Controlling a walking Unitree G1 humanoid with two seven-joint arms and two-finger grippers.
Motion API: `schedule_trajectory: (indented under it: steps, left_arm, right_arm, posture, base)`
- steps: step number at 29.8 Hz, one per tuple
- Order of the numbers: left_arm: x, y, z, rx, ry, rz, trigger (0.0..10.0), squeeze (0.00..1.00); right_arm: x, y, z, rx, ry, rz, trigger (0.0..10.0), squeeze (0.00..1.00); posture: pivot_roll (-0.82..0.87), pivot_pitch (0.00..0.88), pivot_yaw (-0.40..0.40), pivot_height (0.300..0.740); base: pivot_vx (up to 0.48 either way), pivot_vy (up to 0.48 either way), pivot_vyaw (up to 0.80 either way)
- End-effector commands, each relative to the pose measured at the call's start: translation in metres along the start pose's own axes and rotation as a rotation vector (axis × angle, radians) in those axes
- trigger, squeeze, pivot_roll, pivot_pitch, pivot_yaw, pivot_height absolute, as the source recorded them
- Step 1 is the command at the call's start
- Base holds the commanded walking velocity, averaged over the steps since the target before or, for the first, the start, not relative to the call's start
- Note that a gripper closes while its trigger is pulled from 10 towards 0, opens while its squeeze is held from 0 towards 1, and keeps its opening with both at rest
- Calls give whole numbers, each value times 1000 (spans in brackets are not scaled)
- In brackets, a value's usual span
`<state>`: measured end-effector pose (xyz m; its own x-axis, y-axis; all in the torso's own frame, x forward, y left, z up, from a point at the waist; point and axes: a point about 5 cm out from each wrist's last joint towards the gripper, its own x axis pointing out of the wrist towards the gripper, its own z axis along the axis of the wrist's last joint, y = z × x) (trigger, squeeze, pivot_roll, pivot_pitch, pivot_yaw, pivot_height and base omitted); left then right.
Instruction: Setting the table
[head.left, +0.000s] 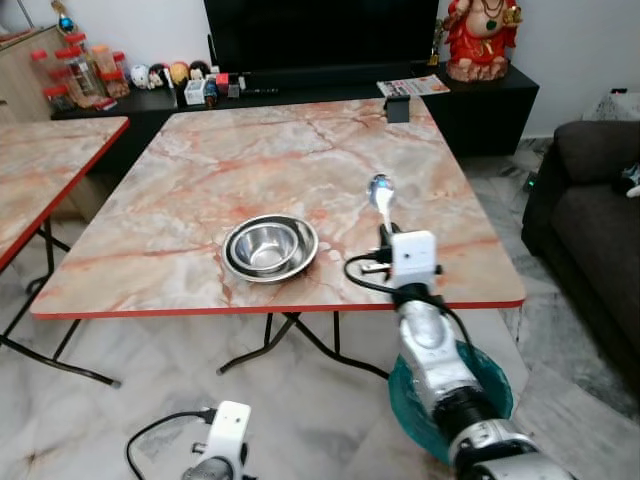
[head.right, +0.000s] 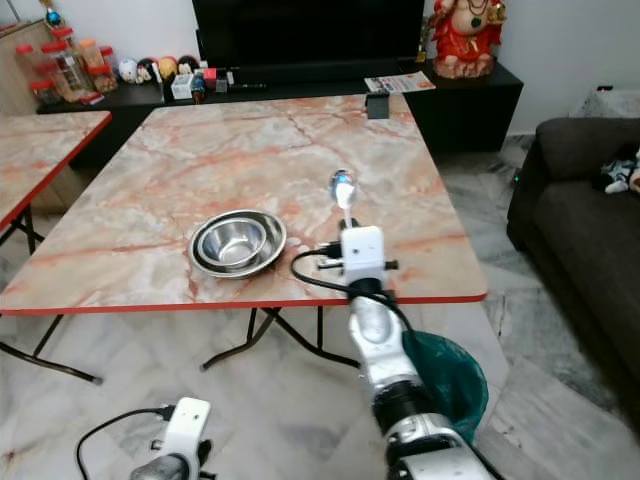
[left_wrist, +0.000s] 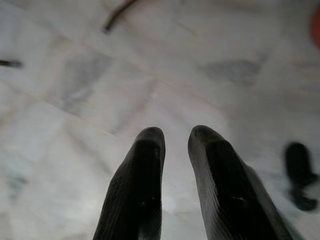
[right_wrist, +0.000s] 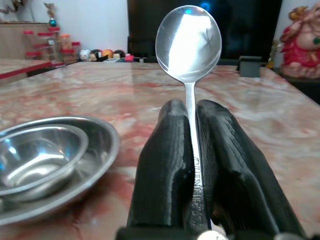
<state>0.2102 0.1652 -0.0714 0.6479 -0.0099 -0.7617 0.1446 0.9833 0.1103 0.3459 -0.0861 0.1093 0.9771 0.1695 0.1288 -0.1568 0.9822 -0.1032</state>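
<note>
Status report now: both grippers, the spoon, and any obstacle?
Right gripper shut on spoon, held over the table, right of steel bowl. Left gripper low over floor, fingers slightly apart, holding nothing. Nothing between spoon and tabletop.

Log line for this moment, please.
step: placing spoon | right pincer: shut on spoon, over table, right of steel bowl on steel plate | left pincer: idle, low over floor

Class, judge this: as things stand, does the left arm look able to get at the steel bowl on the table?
Probably yes: the left gripper hangs low over the floor, below the table edge, but the steel bowl is near the table's front edge.
</note>
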Motion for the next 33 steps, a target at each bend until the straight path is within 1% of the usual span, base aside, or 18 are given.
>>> schedule_trajectory:
  steps: [1, 17, 19, 22, 23, 25, 27, 32, 33]
  left_arm:
    - [0, -5, -1, 0, 7, -8, 10000, 0]
    - [0, -4, -1, 9, 18, -19, 10000, 0]
    - [0, -5, -2, 18, 20, -21, 10000, 0]
    - [0, -6, -2, 21, 20, -22, 10000, 0]
    - [0, -6, -2, 21, 20, -22, 10000, 0]
    - [0, -6, -2, 21, 20, -22, 10000, 0]
    - [0, -5, -2, 20, 20, -21, 10000, 0]
    - [0, -5, -3, 22, 21, -20, 10000, 0]
    - [0, -4, -3, 23, 23, -19, 10000, 0]
  right_arm:
    - [2, -9, 3, -6, -10, -26, 10000, 0]
    - [0, -7, -3, -3, 21, -29, 10000, 0]
    - [-2, -6, -6, -13, 42, -28, 10000, 0]
    - [-9, -1, -17, -30, 94, -15, 10000, 0]
    - [-9, -1, -17, -30, 94, -15, 10000, 0]
    - [-11, 0, -20, -26, 110, -17, 10000, 0]
    - [-14, 3, -25, 15, 142, -15, 10000, 0]
    - [-17, 7, -31, 2, 179, 3, 10000, 0]
    - [-18, 7, -36, -14, 225, 2, 10000, 0]
  posture:
    - [-87, 0, 74, 740]
    - [-88, 0, 79, 740]
    - [-89, 0, 80, 740]
    - [-89, 0, 80, 740]
    - [-89, 0, 80, 740]
    - [-89, 0, 80, 740]
    - [-87, 0, 79, 740]
    - [-87, 0, 81, 740]
    - [-88, 0, 84, 740]
  base:
    - [349, 0, 0]
    - [334, 0, 0]
    - [0, 0, 0]
    - [0, 0, 0]
    - [0, 0, 0]
    - [0, 0, 0]
    - [0, 0, 0]
    - [0, 0, 0]
    - [0, 0, 0]
